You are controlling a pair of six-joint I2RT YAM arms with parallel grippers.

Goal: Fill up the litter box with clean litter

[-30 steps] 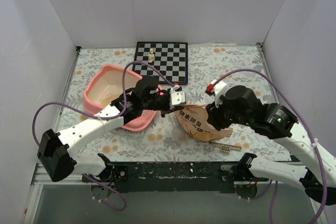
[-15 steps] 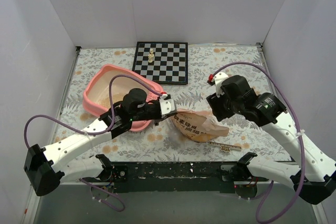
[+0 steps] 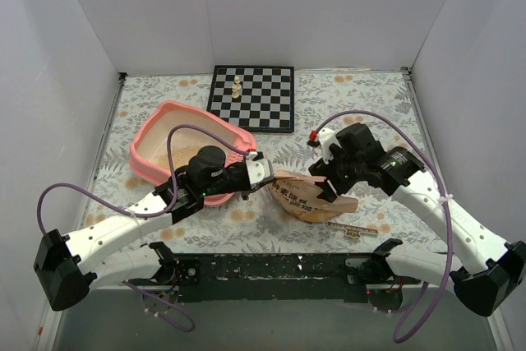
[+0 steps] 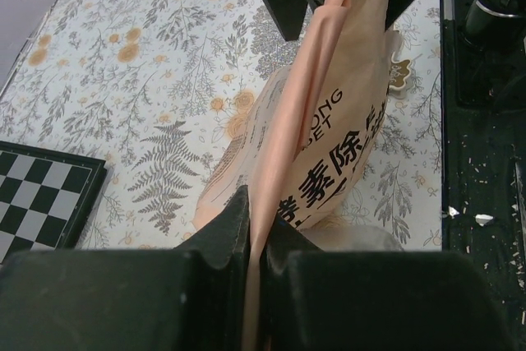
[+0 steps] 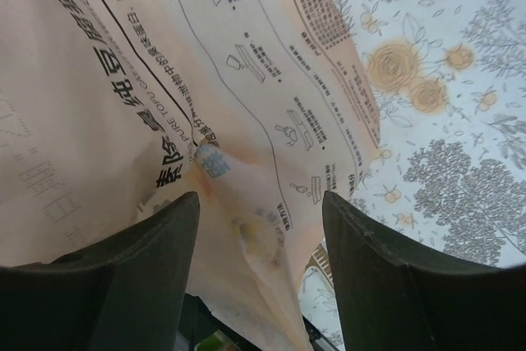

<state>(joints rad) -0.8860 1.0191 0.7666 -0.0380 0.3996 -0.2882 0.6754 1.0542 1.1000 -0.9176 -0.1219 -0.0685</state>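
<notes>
Here, litter box (image 3: 141,150) beside left claw (image 3: 267,172), pinching bag (image 3: 306,200)

litter box (image 3: 136,158): salmon-pink | litter (image 3: 170,152): tan, finely speckled | bag (image 3: 306,200): peach, printed with black characters | chessboard (image 3: 255,100): checked black and white | worktop (image 3: 370,104): white, patterned with grey ferns and orange flowers | left arm (image 3: 115,228), right arm (image 3: 448,219): white, jointed in black

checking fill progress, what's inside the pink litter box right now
Tan litter lies across the floor of the litter box. The left arm hides its near right corner.
</notes>
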